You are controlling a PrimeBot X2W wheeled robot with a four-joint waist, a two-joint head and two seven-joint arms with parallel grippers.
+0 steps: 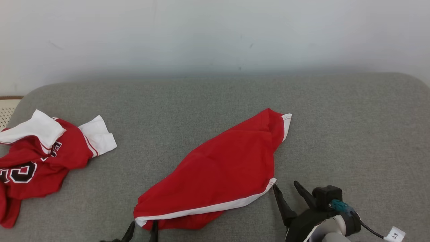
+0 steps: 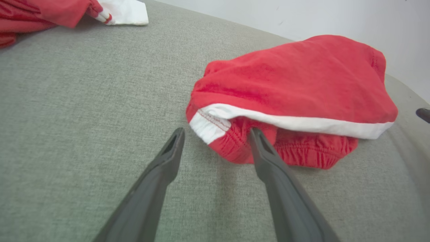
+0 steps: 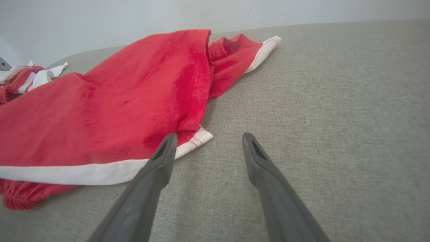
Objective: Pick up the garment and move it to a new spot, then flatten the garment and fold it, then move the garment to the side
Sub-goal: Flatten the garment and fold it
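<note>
Backdrop: pale wall (image 1: 215, 33) across the far side. Below it, a grey fabric-covered surface (image 1: 336, 134) with rounded far corners carries everything else.

Garment (image 1: 221, 168): red shorts with white trim, lying near the middle of the surface. They run diagonally from near left to far right. The cloth is bunched, not flat. A white band runs along the near edge, and a gathered red waistband shows beneath it at the near-left end. A small white-trimmed tip marks the far-right end.

Second item: red jersey (image 1: 40, 158) with white sleeves and black-and-white lettering. It sits crumpled at the left edge of the surface, well apart from the shorts.

Right pincer (image 1: 285, 184): low at the near right, fingers apart, holding nothing. It sits just beside the near-right corner of the shorts. In the right wrist view one finger overlaps the white trim at that corner; the other is over bare grey fabric.

Left pincer (image 1: 143, 223): at the near edge, fingers apart, not clamped on anything. In the left wrist view the white-trimmed near-left corner of the shorts lies between the two fingers. One fingertip is against the gathered waistband. Whether it presses into the cloth cannot be told.

Small items: teal connector (image 1: 337, 205) on the right wrist; white label (image 1: 394, 233) on its black cable.
</note>
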